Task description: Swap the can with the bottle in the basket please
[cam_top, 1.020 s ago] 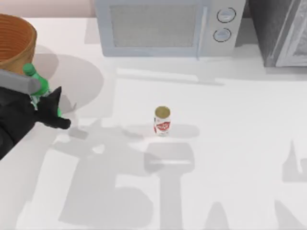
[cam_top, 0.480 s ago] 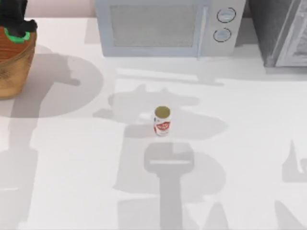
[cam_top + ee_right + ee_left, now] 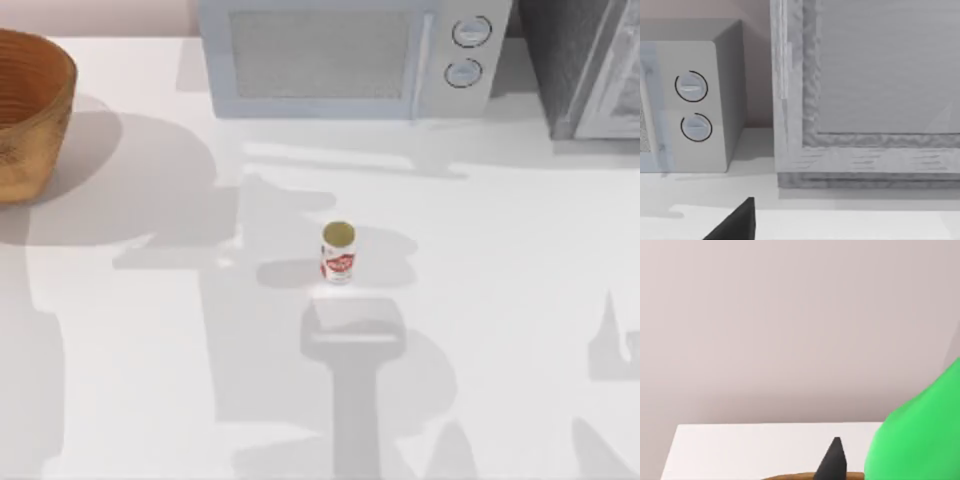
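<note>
The can [image 3: 338,252], white with red markings and a gold top, stands upright near the middle of the table. The wicker basket [image 3: 30,110] sits at the far left back corner, and a sliver of its rim [image 3: 800,476] shows in the left wrist view. In that same view the green bottle [image 3: 920,435] looms very close, held in my left gripper [image 3: 872,465], which is raised over the basket's rim. One black fingertip [image 3: 832,462] sticks out beside the bottle. My right gripper [image 3: 737,225] is parked facing the back right appliances.
A microwave [image 3: 340,55] stands along the back edge, its two knobs [image 3: 692,105] visible in the right wrist view. A grey appliance [image 3: 590,70] fills the back right corner. Open white table surrounds the can.
My left arm carried the bottle from the table beside the basket up over the basket, then out of the top view. The can and the basket have not moved.
</note>
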`<control>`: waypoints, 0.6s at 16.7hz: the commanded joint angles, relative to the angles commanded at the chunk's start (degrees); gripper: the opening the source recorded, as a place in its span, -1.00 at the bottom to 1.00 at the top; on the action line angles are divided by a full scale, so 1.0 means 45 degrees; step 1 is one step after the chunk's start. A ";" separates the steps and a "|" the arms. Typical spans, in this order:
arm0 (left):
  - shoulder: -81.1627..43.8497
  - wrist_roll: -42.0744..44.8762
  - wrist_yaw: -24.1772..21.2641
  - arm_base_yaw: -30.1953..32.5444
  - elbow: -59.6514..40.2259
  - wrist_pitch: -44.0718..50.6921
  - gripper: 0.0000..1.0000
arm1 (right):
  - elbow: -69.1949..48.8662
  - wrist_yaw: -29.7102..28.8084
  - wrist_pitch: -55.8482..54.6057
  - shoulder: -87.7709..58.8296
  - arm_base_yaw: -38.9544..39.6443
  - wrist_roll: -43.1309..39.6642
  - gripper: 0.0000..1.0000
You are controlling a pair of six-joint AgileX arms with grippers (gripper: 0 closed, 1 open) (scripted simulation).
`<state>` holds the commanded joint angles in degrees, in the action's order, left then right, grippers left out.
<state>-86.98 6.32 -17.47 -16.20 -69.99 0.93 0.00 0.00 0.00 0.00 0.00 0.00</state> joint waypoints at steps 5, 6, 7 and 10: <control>0.0003 0.0032 0.0025 -0.0037 -0.0043 0.0087 -1.00 | 0.0000 0.0000 0.0000 0.0000 0.0000 0.0000 1.00; -0.0030 0.0029 0.0028 -0.0028 -0.0049 0.0058 -1.00 | 0.0000 0.0000 0.0000 0.0000 0.0000 0.0000 1.00; -0.0181 0.0021 0.0039 -0.0002 -0.0085 -0.0063 -1.00 | 0.0000 0.0000 0.0000 0.0000 0.0000 0.0000 1.00; -0.0794 -0.0019 0.0146 0.0091 -0.0157 -0.0577 -1.00 | 0.0000 0.0000 0.0000 0.0000 0.0000 0.0000 1.00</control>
<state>-90.56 6.24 -16.81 -15.79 -70.69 -1.67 0.00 0.00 0.00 0.00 0.00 0.00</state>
